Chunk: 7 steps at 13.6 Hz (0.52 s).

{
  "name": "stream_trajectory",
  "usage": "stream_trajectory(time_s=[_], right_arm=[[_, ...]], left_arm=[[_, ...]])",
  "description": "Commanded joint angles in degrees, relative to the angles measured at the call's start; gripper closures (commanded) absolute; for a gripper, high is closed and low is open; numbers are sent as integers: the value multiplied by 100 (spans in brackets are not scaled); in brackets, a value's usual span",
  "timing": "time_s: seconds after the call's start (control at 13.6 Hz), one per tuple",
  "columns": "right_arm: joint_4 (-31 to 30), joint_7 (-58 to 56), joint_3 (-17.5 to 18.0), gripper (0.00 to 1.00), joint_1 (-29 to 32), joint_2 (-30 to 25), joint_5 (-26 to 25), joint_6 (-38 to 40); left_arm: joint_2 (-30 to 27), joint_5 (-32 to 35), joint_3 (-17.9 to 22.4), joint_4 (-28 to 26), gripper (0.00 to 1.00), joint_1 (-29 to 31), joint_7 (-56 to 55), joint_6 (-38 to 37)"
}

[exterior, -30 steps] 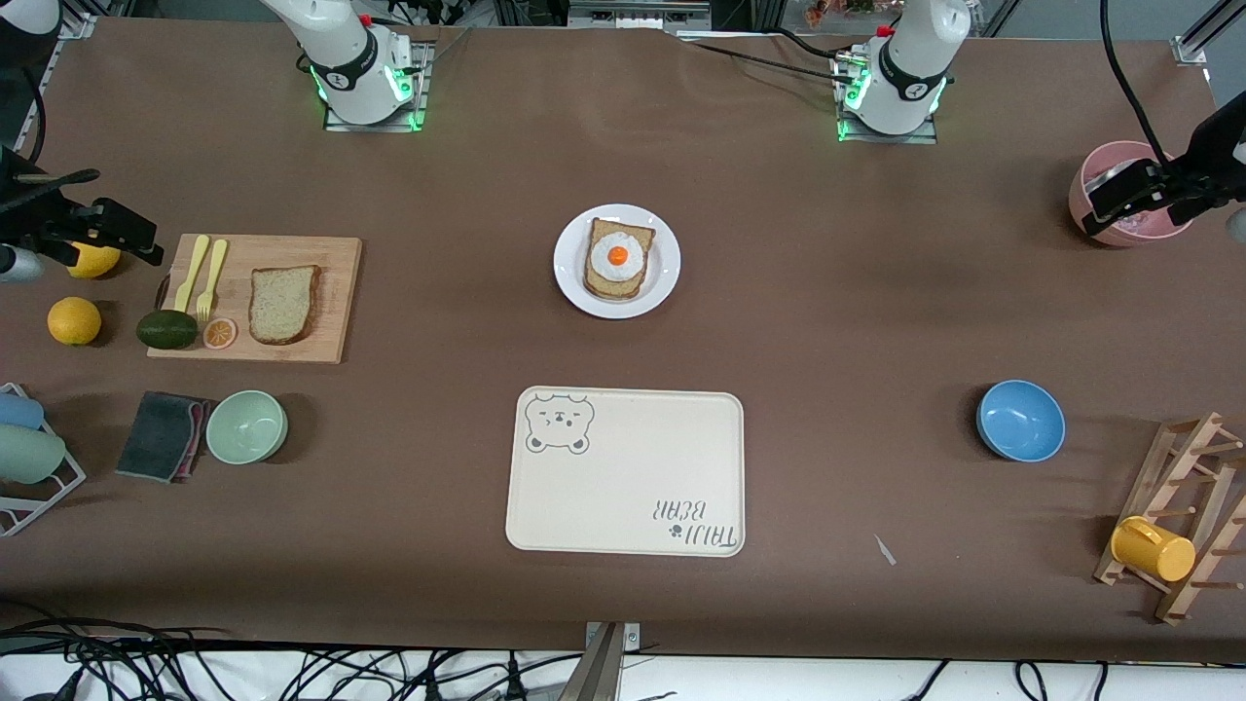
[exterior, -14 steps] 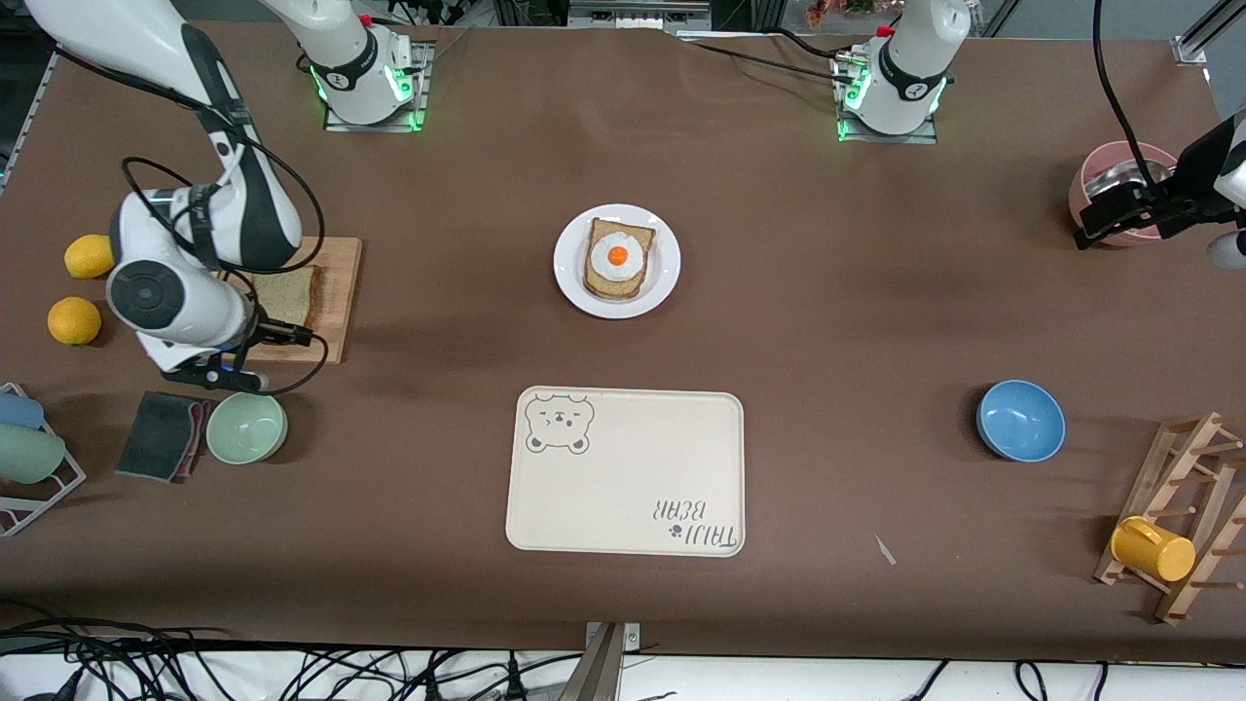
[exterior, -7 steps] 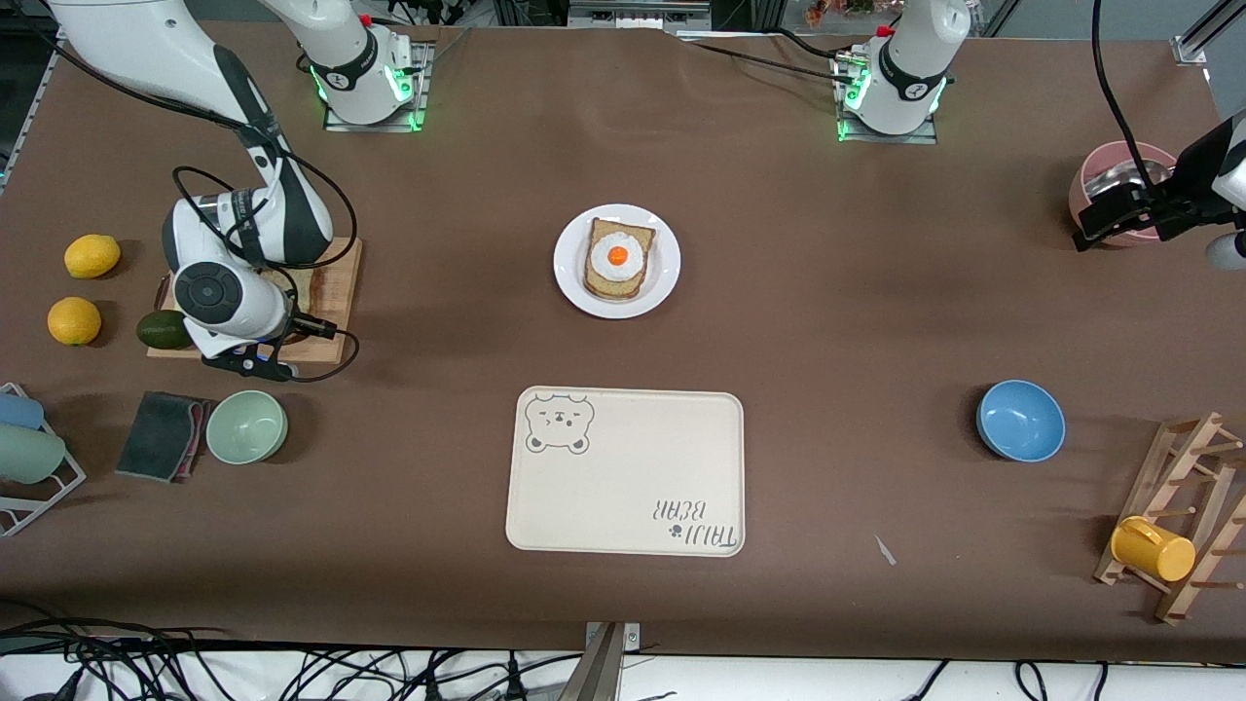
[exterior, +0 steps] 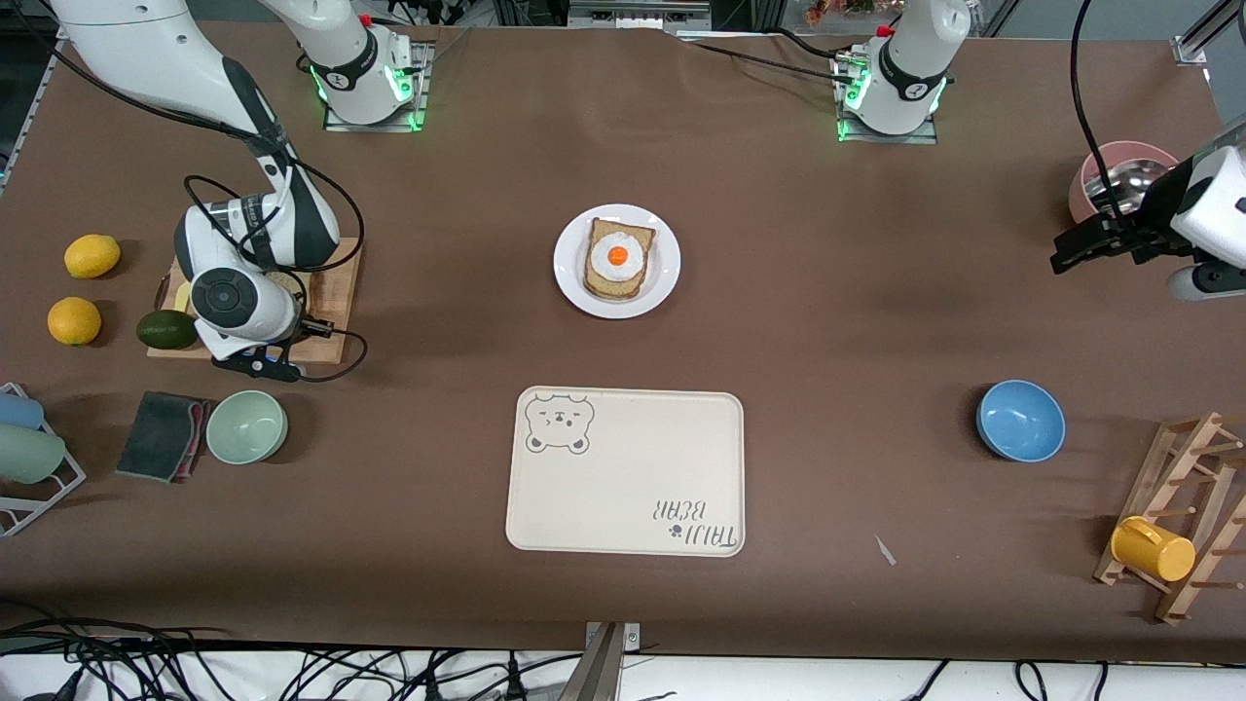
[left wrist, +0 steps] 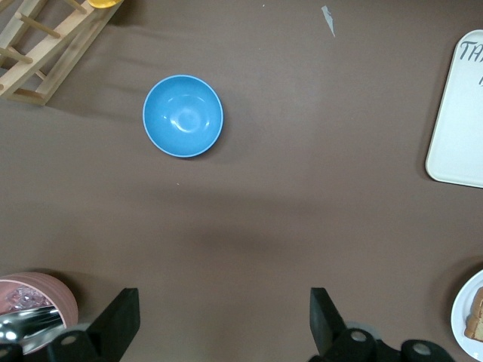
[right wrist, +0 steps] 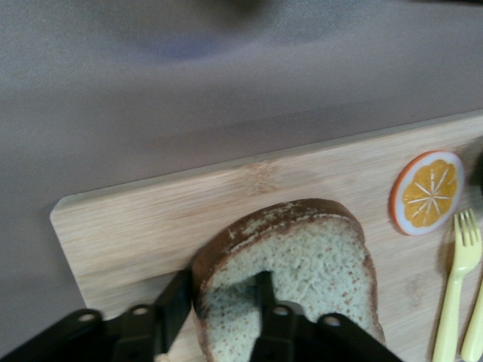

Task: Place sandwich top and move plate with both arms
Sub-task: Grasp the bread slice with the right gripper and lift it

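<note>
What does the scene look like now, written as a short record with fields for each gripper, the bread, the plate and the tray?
right gripper: over the wooden cutting board, its fingers closing on an edge of the plain tan bread slice
left gripper: open, waiting over bare table near the pink bowl
round white plate: holds the egg-topped bread slice
cream rectangular tray: nearer the front camera than the plate
</note>
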<state>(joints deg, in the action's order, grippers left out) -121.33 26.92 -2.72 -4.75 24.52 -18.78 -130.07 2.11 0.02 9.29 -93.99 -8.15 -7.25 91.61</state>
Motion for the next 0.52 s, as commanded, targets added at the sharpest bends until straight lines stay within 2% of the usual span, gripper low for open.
stream_trajectory(time_s=[0.0,0.15,0.44], right_arm=[[-75,155,-9,100,-26,18,-109,-71],[-40,164,-1,100,-26,-8,-74,-63],[22,146,17,100,-35,-34,-30,-63]], left_arm=[[-18,-46,11,-137,1,50,145,94],[-35,-46,2,-680,1,41,145,724],[-35,-117,2,-892,1,129,330,850]])
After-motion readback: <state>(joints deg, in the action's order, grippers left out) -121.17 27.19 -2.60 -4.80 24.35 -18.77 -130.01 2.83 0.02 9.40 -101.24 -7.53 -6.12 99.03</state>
